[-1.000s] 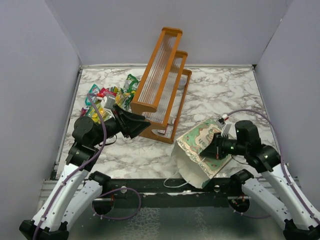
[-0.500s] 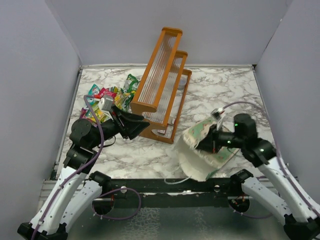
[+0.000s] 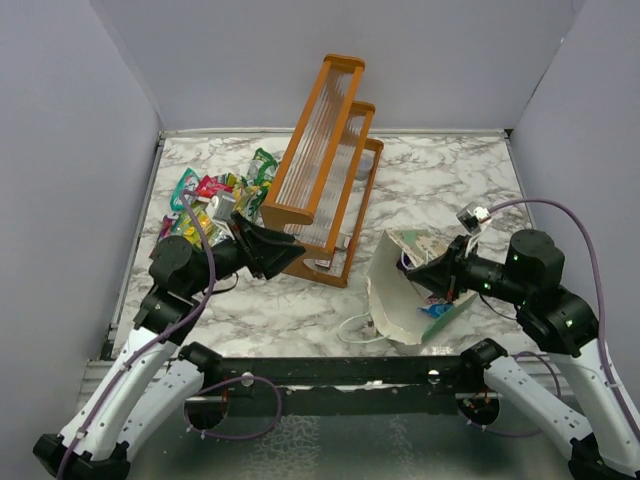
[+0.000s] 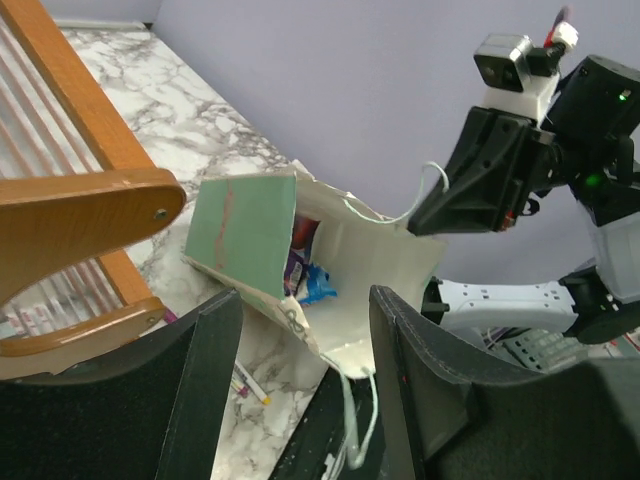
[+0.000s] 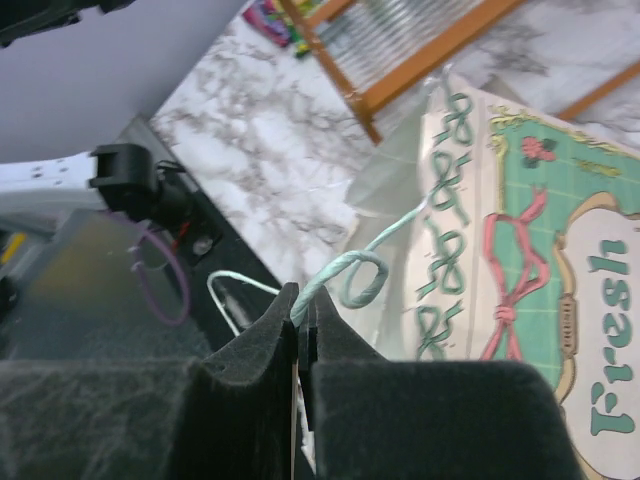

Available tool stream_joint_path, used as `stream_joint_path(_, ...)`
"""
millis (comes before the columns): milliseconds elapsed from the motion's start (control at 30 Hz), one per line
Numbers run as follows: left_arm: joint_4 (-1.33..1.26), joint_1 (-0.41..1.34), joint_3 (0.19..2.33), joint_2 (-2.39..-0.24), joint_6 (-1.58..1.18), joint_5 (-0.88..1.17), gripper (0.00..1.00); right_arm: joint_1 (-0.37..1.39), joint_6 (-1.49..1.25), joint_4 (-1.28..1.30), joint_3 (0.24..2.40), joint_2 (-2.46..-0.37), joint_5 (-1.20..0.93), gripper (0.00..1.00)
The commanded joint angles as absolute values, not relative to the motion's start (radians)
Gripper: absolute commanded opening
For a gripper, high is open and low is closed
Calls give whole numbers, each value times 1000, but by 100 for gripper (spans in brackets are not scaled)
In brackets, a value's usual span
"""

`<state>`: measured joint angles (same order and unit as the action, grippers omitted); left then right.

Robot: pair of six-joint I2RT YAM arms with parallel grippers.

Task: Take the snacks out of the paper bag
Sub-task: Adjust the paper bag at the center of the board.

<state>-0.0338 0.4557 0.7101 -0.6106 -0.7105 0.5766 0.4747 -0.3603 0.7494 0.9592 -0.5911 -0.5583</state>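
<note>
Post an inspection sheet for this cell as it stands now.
Surface: marble-pattern table.
Job's things: paper bag tipped near front edge, mouth toward left arm, packets inside; snack pile back left.
Clutter: orange rack; pen beside it.
Pincers: left pincer open, empty; right pincer shut on cord handle.
Cables: purple cable along each arm.
Surroundings: plain grey walls.
</note>
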Motion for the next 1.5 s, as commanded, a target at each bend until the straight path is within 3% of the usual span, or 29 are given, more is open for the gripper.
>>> stream_joint_path(0,-159,538,639,-601,-788,520,56,478,-276,772,960,-591,-350,2)
stream_joint_path(167,-145,899,617,-666,-682,273,56,479,-232,749,897,-547,-452,2)
stream_joint_path(300,-85,1222,669,-757,-537,-34,55,479,-193,762,877,-575,-721,2)
stream_joint_path(400,-91,1362,683,-795,-476,-191,54,479,-168,860,858,-634,-881,2)
stream_joint_path(633,-103,1382,660,-804,-477,-220,54,479,-278,916,830,-477,-1011,2)
stream_joint_path(1033,-198,1382,583,-735,-456,-146,59,479,-407,1144,909,-185,-265,2)
stream_joint_path(1300,-132,1381,599,-703,-404,-64,63,479,-462,1002,824,-307,-351,2)
stream_joint_path(1467,-202,1390,602,-787,-398,74,59,479,-463,940,883,-369,-319,2)
